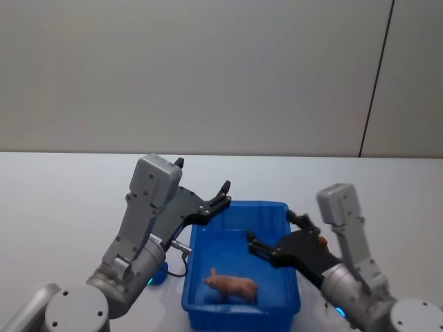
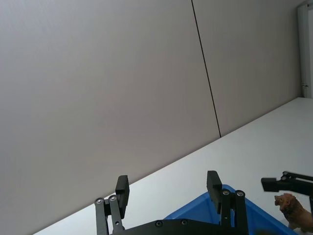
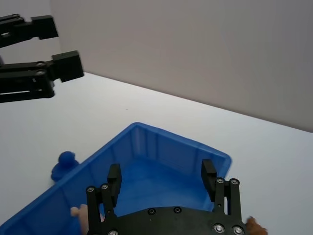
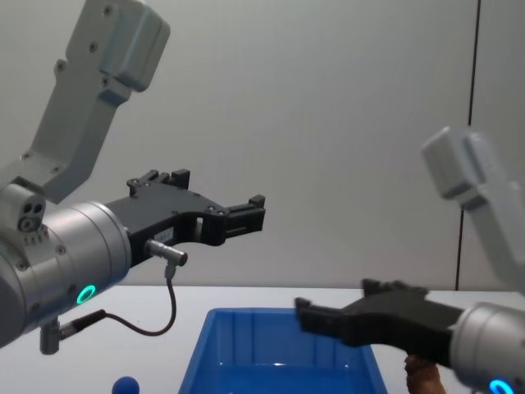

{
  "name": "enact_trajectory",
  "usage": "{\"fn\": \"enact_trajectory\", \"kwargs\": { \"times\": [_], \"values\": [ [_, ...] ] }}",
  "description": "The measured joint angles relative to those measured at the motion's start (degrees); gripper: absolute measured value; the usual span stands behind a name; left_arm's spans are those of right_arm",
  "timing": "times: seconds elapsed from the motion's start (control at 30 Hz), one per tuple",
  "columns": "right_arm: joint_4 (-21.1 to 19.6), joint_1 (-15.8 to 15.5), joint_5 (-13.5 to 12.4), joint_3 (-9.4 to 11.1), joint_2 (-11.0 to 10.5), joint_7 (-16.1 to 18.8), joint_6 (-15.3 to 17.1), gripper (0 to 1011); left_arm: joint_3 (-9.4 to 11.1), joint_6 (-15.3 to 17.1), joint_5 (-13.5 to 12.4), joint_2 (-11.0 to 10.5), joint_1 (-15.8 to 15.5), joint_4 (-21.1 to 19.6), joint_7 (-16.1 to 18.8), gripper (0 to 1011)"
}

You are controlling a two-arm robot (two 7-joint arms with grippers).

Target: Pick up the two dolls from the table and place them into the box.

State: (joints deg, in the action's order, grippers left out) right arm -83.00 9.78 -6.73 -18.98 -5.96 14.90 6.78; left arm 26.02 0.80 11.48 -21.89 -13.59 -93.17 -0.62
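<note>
J: If you've got the cams up, what are the materials like?

R: box point(image 1: 256, 205) is glossy blue moulded plastic. Rectangular, sloped walls, thick rim, vertical ribs on the inner wall. It sits on the table point(image 1: 62, 200), flat matte white. Plain grey wall point(image 1: 208, 69) beyond the box, one dark seam.

J: Dolls?

R: pink pig doll point(image 1: 232, 285) is smooth and pale, on its feet on the box floor, near half. reddish-brown doll point(image 2: 293, 210) is shaggy, maned, upright, outside the box just past its right wall. Can't tell if it touches that wall.

J: Grippers?

R: Both are matte black, bolted linkage bars ending in flat rectangular pads, on grey arm housings. left gripper point(image 2: 167, 185) is spread wide, nothing between the pads, raised well above the box's far-left corner. right gripper point(image 3: 161, 174) is spread too and empty, low over the box's right rim, pointing in across the interior.

J: Doll vs pincer?

R: The pink pig doll is on the box floor, lower than the right gripper's pads and toward the box's near end, apart from them. The reddish-brown doll sits beside the right gripper's body, on the side away from the box interior, not between the fingers. The left gripper is well apart from both.

J: Anything else down there?

R: small blue knob point(image 1: 158, 275), rounded, on the table just outside the box's left wall, toward the near end.
</note>
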Motion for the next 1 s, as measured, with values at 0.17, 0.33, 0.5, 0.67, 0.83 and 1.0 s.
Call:
{"fn": "enact_trajectory", "kwargs": {
  "times": [0.17, 0.33, 0.5, 0.67, 0.83, 1.0],
  "values": [
    [-2.7, -1.9, -0.2, 0.8, -1.4, -3.5, -0.3, 1001, 0.0, 0.0, 0.0, 0.0, 0.0, 0.0, 0.0, 1002],
    [-4.9, -3.9, -0.7, 1.8, -3.1, -6.1, -0.1, 1001, 0.0, 0.0, 0.0, 0.0, 0.0, 0.0, 0.0, 1002],
    [-5.8, -5.0, -1.1, 2.5, -4.1, -7.6, 0.2, 1001, 0.0, 0.0, 0.0, 0.0, 0.0, 0.0, 0.0, 1002],
    [-6.2, -6.6, -1.4, 3.3, -5.4, -9.3, 0.7, 1001, 0.0, 0.0, 0.0, 0.0, 0.0, 0.0, 0.0, 1002],
    [-5.9, -7.4, -1.6, 3.6, -5.9, -10.3, 0.8, 1001, 0.0, 0.0, 0.0, 0.0, 0.0, 0.0, 0.0, 1002],
    [-4.7, -7.8, -1.6, 3.8, -6.1, -11.0, 0.7, 1001, 0.0, 0.0, 0.0, 0.0, 0.0, 0.0, 0.0, 1002]
  ]
}}
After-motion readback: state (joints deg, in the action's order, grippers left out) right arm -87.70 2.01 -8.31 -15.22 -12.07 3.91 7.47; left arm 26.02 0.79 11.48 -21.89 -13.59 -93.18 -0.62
